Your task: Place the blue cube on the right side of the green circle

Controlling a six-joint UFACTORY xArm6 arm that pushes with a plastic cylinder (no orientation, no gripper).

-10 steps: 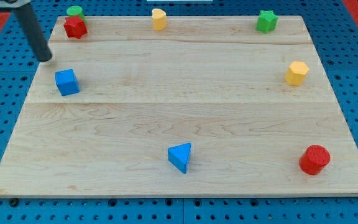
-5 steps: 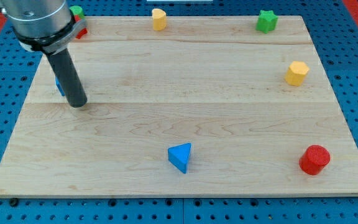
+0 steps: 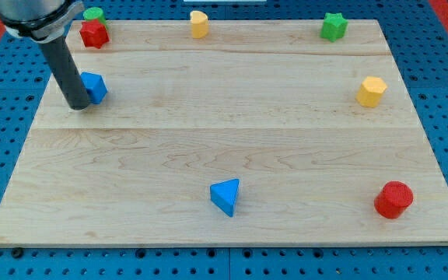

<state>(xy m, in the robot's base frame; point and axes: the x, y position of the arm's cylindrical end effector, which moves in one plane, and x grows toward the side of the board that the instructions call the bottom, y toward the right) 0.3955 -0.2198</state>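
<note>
Camera view: my tip sits on the desk at the view's left, touching the left side of the blue cube. No jaws on this rod. Green circle at top-left corner, red block touching it just below; cube near, below both. Yellow block top middle, green star top right.

my tip touching cube's left side, circle above it at board's top-left corner
</note>
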